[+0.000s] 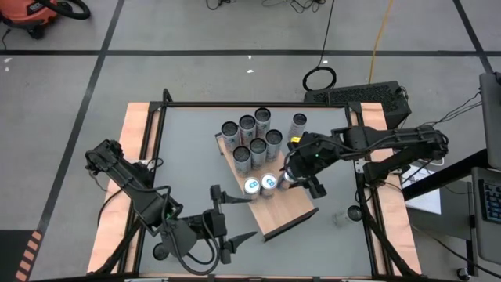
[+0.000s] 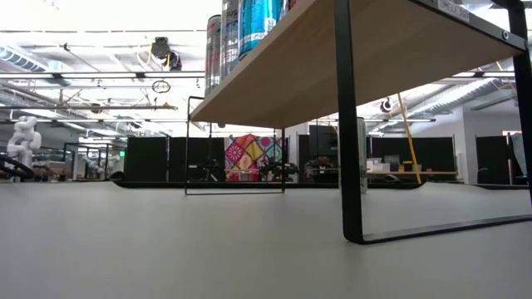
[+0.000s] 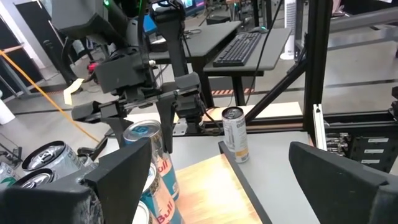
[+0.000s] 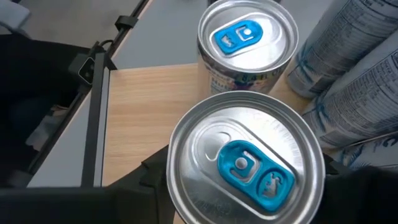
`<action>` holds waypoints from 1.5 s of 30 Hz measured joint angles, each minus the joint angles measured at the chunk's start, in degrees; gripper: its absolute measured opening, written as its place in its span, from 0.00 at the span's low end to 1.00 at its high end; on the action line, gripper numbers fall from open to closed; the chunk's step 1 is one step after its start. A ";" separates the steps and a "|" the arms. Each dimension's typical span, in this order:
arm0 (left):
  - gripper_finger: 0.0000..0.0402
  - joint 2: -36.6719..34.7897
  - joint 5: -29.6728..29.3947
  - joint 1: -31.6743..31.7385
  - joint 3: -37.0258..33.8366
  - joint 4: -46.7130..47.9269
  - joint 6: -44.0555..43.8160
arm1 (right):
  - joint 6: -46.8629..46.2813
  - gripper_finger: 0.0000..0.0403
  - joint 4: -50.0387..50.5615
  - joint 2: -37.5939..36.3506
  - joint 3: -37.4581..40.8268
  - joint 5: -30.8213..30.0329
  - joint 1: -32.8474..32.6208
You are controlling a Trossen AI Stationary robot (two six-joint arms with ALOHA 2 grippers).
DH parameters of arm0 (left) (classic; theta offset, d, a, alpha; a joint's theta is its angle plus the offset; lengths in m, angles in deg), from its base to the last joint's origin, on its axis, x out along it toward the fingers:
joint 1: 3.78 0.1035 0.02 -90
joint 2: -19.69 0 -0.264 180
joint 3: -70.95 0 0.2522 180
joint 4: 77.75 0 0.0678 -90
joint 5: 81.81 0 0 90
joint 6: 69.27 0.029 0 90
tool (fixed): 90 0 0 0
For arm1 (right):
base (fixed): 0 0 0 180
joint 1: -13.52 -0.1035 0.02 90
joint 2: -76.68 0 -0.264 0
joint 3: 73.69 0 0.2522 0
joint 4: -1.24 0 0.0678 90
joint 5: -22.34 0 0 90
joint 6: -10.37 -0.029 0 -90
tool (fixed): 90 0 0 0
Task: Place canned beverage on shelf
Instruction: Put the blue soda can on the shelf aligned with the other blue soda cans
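Counting cans first: six dark-topped cans stand bunched at the far end of the shelf, a seventh stands just beside that bunch, three blue-tabbed ones sit mid-board, and one lone can waits on the tabletop off to the right, eleven in all. One shelf, two arms. The right tool is down over the shelf's middle and has a blue-tabbed can between its fingers, closed to about the can's width and hugging it on both sides while the can stands upright on the wood. Its twin, another blue-tabbed can, stands just beside it, nearly touching. The left tool hangs near the shelf's near edge with its fingers spread wide and nothing in them. From above you get the full layout and the count. The right wrist view adds a close look down on two of the blue tabs and shows bare board beside them; whether the fingers truly press the can's wall is hard to tell there. The left wrist view shows the right tool from the side, fingers straddling the can, and the lone can upright on the tabletop just past the shelf's edge. The low view shows neither tool, but reveals that the shelf stands raised on black legs, with cans peeking over its top.
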 joint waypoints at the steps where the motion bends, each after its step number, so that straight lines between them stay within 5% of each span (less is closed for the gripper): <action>1: 0.95 0.00 0.00 -0.02 0.00 0.02 -0.02 | 0.10 0.45 -0.08 -0.04 0.00 0.02 0.00; 31: 0.95 0.02 0.03 -0.02 0.00 0.44 -1.45 | 0.85 0.45 -0.41 2.50 0.00 -0.07 0.02; 45: 0.95 0.02 0.03 -0.02 0.00 0.44 -1.51 | 1.48 0.61 -1.61 2.50 -0.04 -0.25 0.04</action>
